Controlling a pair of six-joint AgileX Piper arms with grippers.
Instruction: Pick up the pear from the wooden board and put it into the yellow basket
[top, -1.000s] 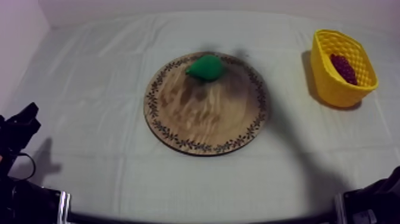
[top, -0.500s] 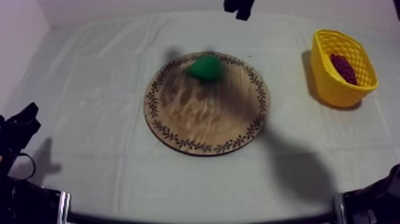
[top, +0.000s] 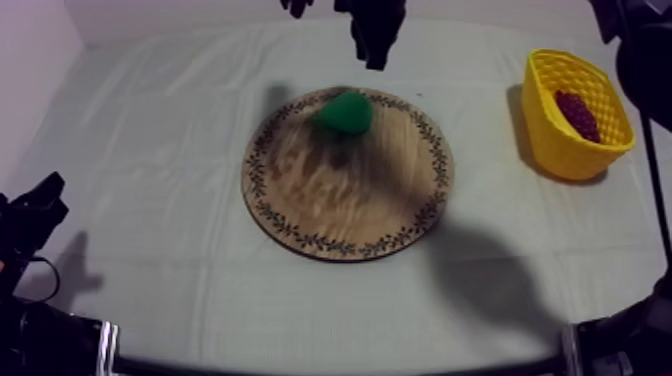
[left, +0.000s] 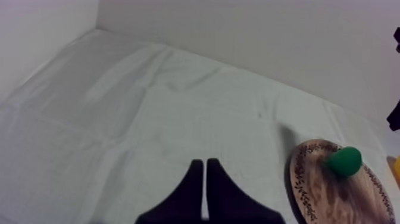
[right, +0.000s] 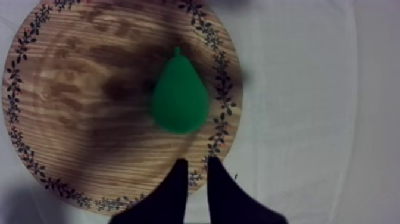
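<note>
The yellow basket (top: 560, 152), far right, holds bumpy dark grapes (top: 577, 113); the smooth green pear (top: 345, 112) lies on the round wooden board (top: 340, 205), far side; right gripper (right: 195, 164) hangs near it, fingers slightly apart; left gripper (left: 205, 162) fingers together.

Left tool (left: 204, 162) and right tool (right: 197, 162) have black, tapering prongs.
</note>
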